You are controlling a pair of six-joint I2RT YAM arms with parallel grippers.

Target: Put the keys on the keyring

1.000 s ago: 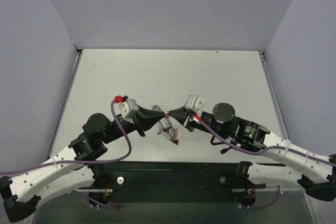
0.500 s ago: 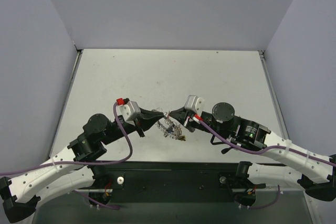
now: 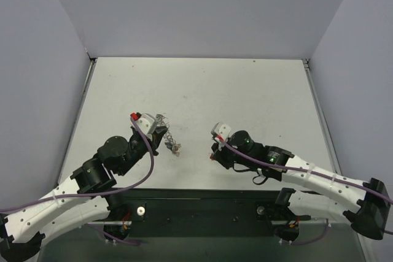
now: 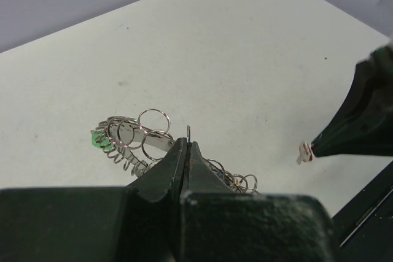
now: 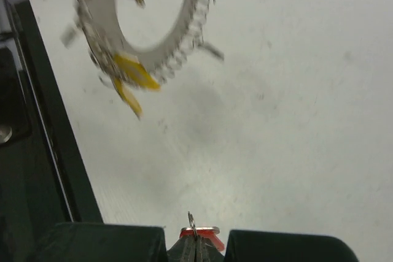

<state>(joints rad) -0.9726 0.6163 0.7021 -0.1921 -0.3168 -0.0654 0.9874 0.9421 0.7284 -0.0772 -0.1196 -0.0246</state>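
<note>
I read the keyring (image 4: 144, 136) as silvery, with a lacy pattern of coiled loops. On it, a green key (image 4: 98, 141) and a gold-yellow tag (image 5: 132, 73). I see a red key (image 5: 199, 232) against the right arm's black fingers (image 4: 359, 108). The table (image 3: 245, 90) is off-white and faintly speckled, the walls (image 3: 184, 10) plain lilac-grey.

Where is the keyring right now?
In the top view the keyring sits left of centre over the table's near half, pinched in the shut left end effector; the right end effector, holding a red key, is apart to its right.
</note>
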